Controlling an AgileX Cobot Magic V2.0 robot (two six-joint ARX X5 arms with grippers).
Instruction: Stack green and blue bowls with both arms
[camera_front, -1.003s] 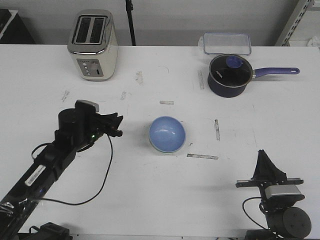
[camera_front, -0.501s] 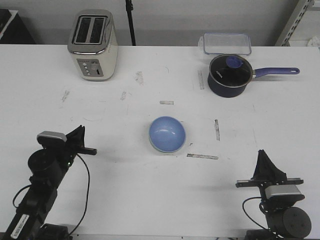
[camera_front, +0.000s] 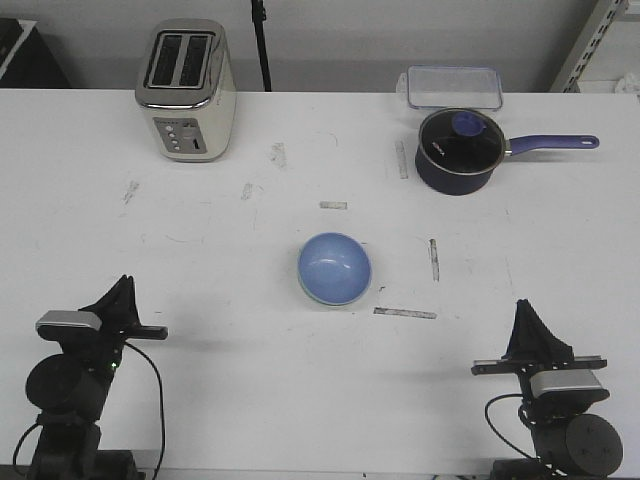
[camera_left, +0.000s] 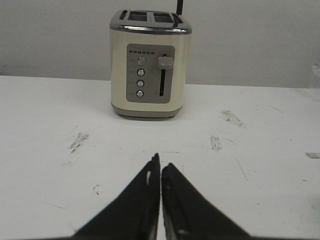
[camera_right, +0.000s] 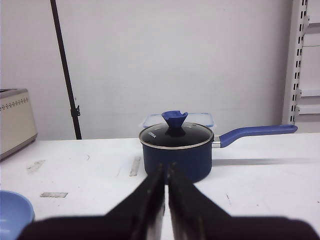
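Blue bowl (camera_front: 334, 268) sits mid-counter, well in front of saucepan (camera_front: 459, 150); no green rim shows under it, so can't tell if stack is done. My left fingers (camera_left: 160, 172) and right fingers (camera_right: 166, 176) pressed together, empty. Next: nothing but parking.

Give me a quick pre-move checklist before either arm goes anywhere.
1. Blue bowl upright at table centre, not gripped: ok.
2. Green bowl visible: not ok, no view shows it; whether it sits under the blue one, cannot tell.
3. Left tool empty, fingers together: ok.
4. Right tool empty, fingers together: ok.
5. Both tools near the front edge, apart from the bowl: ok.
6. Toaster and saucepan at the far side, apart from the bowl: ok.
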